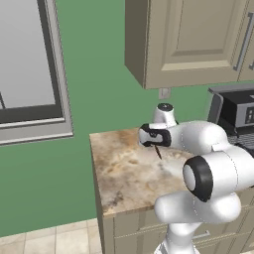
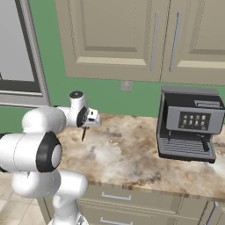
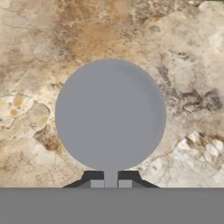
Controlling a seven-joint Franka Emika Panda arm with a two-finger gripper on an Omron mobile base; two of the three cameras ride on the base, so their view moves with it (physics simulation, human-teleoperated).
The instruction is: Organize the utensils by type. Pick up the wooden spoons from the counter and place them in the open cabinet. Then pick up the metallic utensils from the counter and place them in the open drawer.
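The gripper [image 3: 110, 183] is closed on a metal utensil with a round grey head [image 3: 110, 114]. In the hand view the two dark finger tips [image 3: 93, 178] press in from either side of the narrow grey neck just under the disc-shaped head, and the head stands out past the tips, with the marbled counter [image 3: 52, 39] behind it.

From the left base view the hand [image 1: 151, 135] hangs over the counter [image 1: 124, 173], near its back edge and toward the left end, where the stone stops at the green wall. A thin dark handle [image 1: 158, 152] slants down from the hand and ends above the stone; whether it touches the surface cannot be told. In the right base view the hand [image 2: 90, 117] sits at the same back left part of the counter [image 2: 132, 154], with the dark handle [image 2: 83, 133] hanging below it, apart from the worktop.

A grey coffee machine [image 2: 190, 125] stands at the right end of the counter against the back wall, well apart from the hand. Closed beige wall cabinets [image 2: 114, 37] hang above, and a small wall outlet [image 2: 126, 85] sits on the green wall beneath them. Beige drawer fronts with grey bar handles [image 2: 116, 197] run under the front edge of the counter. A grey-framed window [image 1: 30, 69] is on the wall left of the counter's end.
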